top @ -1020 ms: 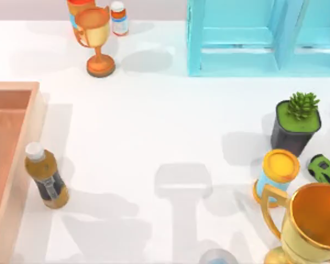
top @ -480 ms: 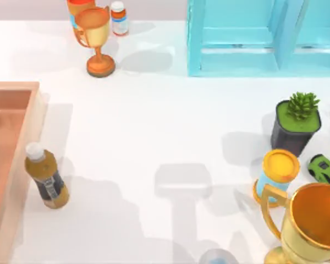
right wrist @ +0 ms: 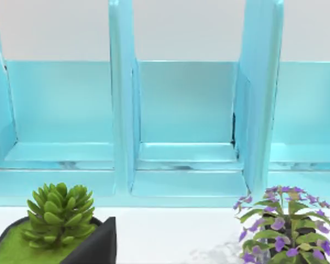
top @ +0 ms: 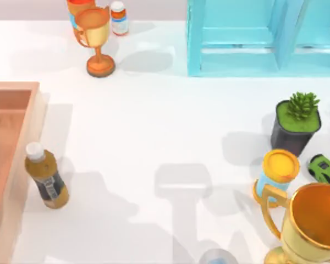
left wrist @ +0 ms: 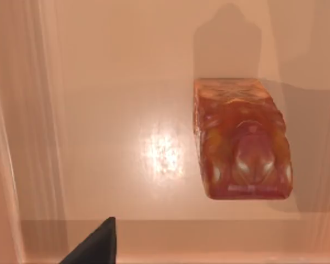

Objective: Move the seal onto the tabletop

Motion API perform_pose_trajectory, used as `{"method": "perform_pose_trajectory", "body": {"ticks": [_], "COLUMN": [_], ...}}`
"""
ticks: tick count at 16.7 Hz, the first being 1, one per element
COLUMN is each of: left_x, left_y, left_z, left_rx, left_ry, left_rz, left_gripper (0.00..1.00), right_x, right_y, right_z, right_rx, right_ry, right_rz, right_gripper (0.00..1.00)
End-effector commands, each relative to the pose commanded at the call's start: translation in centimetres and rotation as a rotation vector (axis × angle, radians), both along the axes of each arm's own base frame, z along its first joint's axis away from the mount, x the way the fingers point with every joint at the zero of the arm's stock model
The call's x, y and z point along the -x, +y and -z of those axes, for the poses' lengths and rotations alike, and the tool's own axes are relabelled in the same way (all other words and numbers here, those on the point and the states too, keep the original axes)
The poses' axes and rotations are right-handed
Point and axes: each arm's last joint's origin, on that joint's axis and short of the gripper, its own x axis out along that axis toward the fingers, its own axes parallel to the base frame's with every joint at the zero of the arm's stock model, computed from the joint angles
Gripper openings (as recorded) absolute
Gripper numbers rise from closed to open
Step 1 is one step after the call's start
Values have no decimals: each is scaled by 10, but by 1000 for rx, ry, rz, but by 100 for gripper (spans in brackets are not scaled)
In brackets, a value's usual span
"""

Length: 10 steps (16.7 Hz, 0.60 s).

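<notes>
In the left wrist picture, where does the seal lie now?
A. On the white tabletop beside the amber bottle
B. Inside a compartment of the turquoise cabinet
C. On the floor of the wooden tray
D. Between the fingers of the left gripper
C: the left wrist view shows the seal lying flat on the wooden tray floor, near its raised rim, with nothing gripping it.

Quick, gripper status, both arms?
Left gripper: above the seal in the tray, state cannot be told.
Right gripper: state cannot be told.
</notes>
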Motion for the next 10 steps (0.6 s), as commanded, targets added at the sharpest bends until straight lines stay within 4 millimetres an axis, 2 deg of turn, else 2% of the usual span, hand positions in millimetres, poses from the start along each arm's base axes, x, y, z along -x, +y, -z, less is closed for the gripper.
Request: {"method": "perform_pose_trajectory", "body": {"ticks": [3, 10], "left_x": [-3, -6], "left_y": [2, 4], "left_z": [10, 79], "left_rx": [1, 1], "left_ry": [2, 3], "left_rz": [-3, -4], "left_gripper": [100, 100], "right_x": [0, 0], "right_y": [0, 0], "right_z": [0, 0], "right_rx": [0, 0], "right_ry": [0, 0], "right_rz": [0, 0], "right_gripper": [100, 100]}}
